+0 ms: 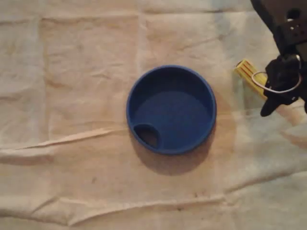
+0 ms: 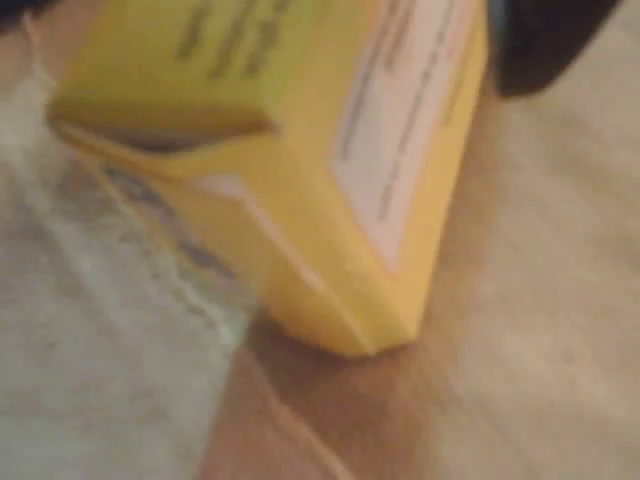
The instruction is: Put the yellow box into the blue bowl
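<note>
Overhead view shows one yellow box [image 1: 248,72], one blue bowl [image 1: 211,96], one black arm [image 1: 280,21] and one pincer [image 1: 272,86], all over a single creased, pale cloth [image 1: 72,96]. The box sits at the right side of the picture, well apart from the bowl and outside it. Its ribbed end points up and to the left, and its other end is hidden under the pincer.

In the wrist view the box [image 2: 300,150] is tilted, with one corner low and close to the cloth [image 2: 520,300]. Whether that corner touches the cloth cannot be told. Blurred print runs along its pale side panel. One dark finger [image 2: 545,45] lies against the box's right side, and a dark sliver at the top left edge flanks the other side, so the pincer looks open around the box.

The arm comes in from the top right corner of the overhead view and reaches down and left. The pincer lies across the box, and one finger tip juts toward the lower left.

The bowl stands upright near the middle of the cloth. Its inside shows a plain blue floor and one small rounded pocket [image 1: 147,135] set against the lower left rim. A soft shadow falls on the cloth below the bowl.
</note>
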Tool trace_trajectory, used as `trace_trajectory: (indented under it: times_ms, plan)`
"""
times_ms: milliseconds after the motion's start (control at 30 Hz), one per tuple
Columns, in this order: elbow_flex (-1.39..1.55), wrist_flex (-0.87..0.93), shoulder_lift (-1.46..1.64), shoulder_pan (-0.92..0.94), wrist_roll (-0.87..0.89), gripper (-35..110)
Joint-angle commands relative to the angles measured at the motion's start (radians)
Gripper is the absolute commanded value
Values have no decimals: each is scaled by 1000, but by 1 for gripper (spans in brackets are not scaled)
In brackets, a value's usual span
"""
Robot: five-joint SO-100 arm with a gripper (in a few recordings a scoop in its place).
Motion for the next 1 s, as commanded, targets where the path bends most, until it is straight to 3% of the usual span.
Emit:
trace_trajectory:
  times_ms: [0,200,600,967]
  plan:
    - [-23,0,40,8,6,19]
    - [-26,-9,40,9,11,-3]
    - [-37,6,78,6,-3,0]
    - [-37,5,393,-6,-3,0]
